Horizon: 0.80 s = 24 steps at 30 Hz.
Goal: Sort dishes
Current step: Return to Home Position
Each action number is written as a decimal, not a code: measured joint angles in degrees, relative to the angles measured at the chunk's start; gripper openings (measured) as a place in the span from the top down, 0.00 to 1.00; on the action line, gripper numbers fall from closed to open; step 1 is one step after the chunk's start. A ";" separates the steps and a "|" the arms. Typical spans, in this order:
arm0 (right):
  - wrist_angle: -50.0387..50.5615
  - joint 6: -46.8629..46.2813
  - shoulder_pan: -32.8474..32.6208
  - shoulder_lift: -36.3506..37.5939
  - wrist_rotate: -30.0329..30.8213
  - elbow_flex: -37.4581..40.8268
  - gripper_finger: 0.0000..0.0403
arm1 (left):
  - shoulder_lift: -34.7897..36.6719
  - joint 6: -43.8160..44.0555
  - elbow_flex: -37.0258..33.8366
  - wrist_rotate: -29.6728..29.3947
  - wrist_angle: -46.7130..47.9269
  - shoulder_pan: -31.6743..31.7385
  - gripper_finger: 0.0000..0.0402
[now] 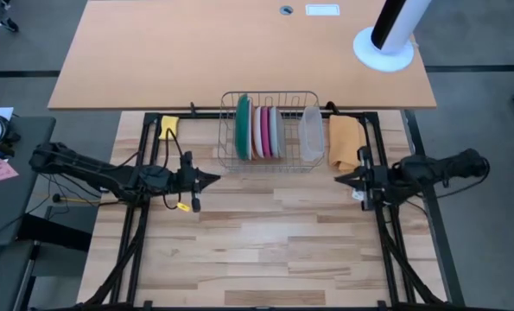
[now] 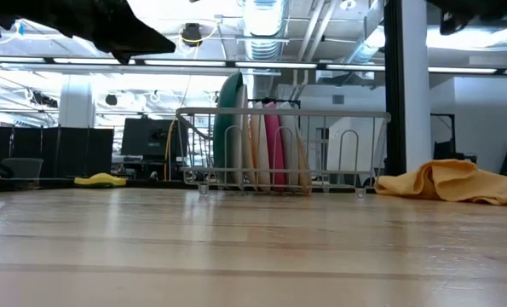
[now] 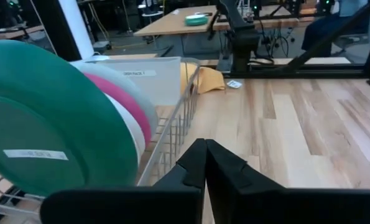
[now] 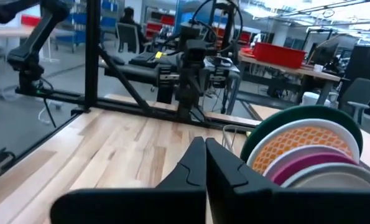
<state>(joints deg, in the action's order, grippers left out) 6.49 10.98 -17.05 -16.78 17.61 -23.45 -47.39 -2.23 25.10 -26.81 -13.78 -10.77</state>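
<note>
The dishes stand on edge, side by side, in a wire rack (image 1: pixel 269 128) at the table's far middle: dark green (image 1: pixel 243 126), white (image 1: pixel 251 130), orange-patterned (image 4: pixel 298 146), magenta pink (image 1: pixel 264 131), pale grey (image 1: pixel 276 131). A clear plastic tub (image 1: pixel 311 134) stands in the rack's right end. My left gripper (image 1: pixel 215 179) hovers shut, left of and nearer than the rack. My right gripper (image 1: pixel 339 179) hovers shut, right of and nearer than the rack. Neither touches anything.
An orange-yellow cloth (image 1: pixel 345 142) lies right of the rack. A yellow sponge (image 1: pixel 168 126) lies to its left, near the frame. A larger desk (image 1: pixel 239 52) with a white lamp base (image 1: pixel 383 48) stands behind. The near table boards (image 1: pixel 265 250) lie bare.
</note>
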 joint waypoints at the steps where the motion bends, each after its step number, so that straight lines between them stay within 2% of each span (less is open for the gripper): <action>1: -1.37 -0.27 1.64 0.65 -1.52 1.34 1.00 | 0.27 -0.20 -0.16 0.17 0.25 0.25 1.00; 5: -8.33 -0.48 7.10 1.11 -8.50 6.31 1.00 | 0.37 -0.48 -1.19 2.29 -0.74 1.37 1.00; 9: -15.75 -2.31 11.41 0.19 -11.48 10.56 1.00 | 0.35 -1.40 -4.33 3.85 -4.97 2.62 1.00; 13: -17.54 -4.05 14.62 -0.66 -16.26 13.39 1.00 | 0.32 -0.51 -7.25 4.21 -6.58 4.17 1.00; 18: -18.19 -7.93 16.45 -0.83 -19.03 16.12 1.00 | 0.32 0.00 -9.29 6.04 -8.05 6.33 1.00; 24: -27.05 -8.01 16.07 -0.81 -18.84 21.06 1.00 | 0.37 0.56 -11.10 8.57 -9.97 7.91 1.00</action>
<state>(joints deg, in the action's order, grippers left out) -20.57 2.97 -0.97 -17.59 -1.24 -2.39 -47.03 -1.67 14.00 -18.24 -23.75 -2.86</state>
